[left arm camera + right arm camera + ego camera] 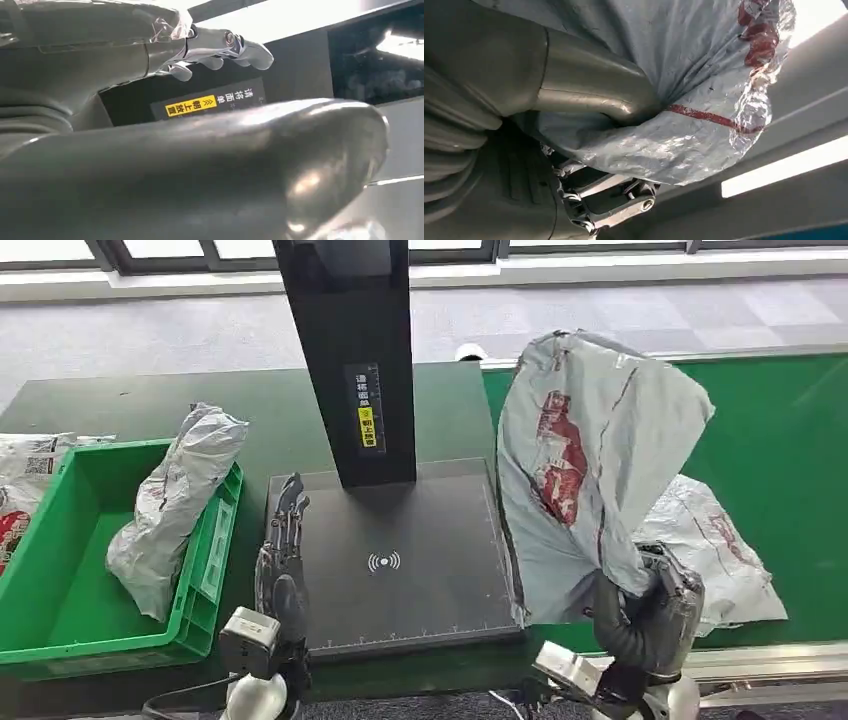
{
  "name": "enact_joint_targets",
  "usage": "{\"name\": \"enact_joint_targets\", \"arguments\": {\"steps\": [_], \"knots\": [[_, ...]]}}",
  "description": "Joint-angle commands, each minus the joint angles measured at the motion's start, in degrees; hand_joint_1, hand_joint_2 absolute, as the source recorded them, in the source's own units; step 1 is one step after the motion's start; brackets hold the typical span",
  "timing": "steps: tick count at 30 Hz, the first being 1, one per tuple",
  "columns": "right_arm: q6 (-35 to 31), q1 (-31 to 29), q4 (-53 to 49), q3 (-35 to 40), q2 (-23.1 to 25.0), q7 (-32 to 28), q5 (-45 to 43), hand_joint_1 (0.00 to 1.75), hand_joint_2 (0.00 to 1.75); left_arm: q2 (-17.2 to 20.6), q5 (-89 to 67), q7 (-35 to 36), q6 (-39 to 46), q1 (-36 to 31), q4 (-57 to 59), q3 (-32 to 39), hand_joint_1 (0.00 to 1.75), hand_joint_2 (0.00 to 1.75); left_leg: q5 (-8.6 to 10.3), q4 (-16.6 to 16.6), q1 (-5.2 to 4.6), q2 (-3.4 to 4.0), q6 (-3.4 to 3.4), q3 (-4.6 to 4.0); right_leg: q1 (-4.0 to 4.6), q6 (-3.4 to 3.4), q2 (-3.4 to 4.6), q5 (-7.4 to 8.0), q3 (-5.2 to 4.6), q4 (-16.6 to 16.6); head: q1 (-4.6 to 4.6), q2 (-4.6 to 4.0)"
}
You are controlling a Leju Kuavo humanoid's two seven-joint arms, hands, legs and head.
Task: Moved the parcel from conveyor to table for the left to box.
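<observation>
Here, right hand (pixel 650 615) gripping upright parcel (pixel 585 455)

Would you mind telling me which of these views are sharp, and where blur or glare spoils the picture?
Head view: evenly lit and sharp, the parcel in the right hand crisp. Left wrist view: the left hand close to the lens is a soft blur with bright glints, while the yellow label beyond stays readable. Right wrist view: parcel wrinkles are sharp, but the upper corner and a pale strip are blown out.

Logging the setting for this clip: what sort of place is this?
Probably a parcel-sorting station: a green conveyor belt carrying a plastic mailer, a black scanning stand, and a green crate holding another bagged parcel.
</observation>
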Motion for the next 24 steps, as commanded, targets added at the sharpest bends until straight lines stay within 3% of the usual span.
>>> {"name": "enact_joint_targets", "arguments": {"steps": [1,4,6,9,12,24], "knots": [[2.87,-17.43,27.36,14.23,-4.09,5.92,-7.56,1.75,1.75,0.56,1.62,0.19,-1.89,-3.34,4.30,-2.56,0.00,0.00,0.09,-0.19,0.06,0.44,0.01,0.20,0.07,-0.06,0.40,0.25,0.02,-0.24,0.00,0.00],[5.45,-26.08,48.24,16.04,-3.83,6.96,-11.72,1.75,1.75,0.08,2.78,0.19,-2.25,-4.95,6.00,-2.93,0.00,0.00,0.01,-0.20,0.14,0.71,0.02,0.16,0.14,-0.03,0.68,0.26,0.32,-0.29,0.00,0.00],[5.07,-30.57,61.66,16.15,-2.24,3.89,-14.41,1.75,1.75,0.12,4.05,0.19,-2.17,-6.01,6.76,-3.39,0.00,0.00,0.08,-0.18,0.14,0.71,0.00,-0.07,0.13,-0.06,0.62,0.28,0.18,-0.24,-0.02,0.00],[4.32,-33.81,71.68,16.26,0.11,2.94,-16.11,1.75,1.75,0.57,4.62,0.19,-1.35,-6.25,6.86,-4.51,0.00,0.00,0.25,-0.34,0.13,0.62,0.01,0.10,0.13,-0.10,0.47,0.39,0.19,-0.37,0.00,0.00],[4.32,-33.81,71.68,16.26,0.11,2.94,-16.11,1.75,1.75,0.57,4.62,0.19,-1.35,-6.25,6.86,-4.51,0.00,0.00,0.39,-0.14,0.06,0.20,-0.01,0.20,0.06,-0.08,0.16,0.36,0.03,-0.11,0.00,0.00],[7.25,-31.42,68.20,17.80,0.54,7.58,-14.53,1.75,1.75,0.37,5.43,0.19,-1.16,-6.13,6.81,-5.14,0.00,0.00,0.39,-0.07,0.04,0.03,0.00,-0.05,0.04,-0.08,0.02,0.33,-0.20,-0.04,0.00,0.00]]}}
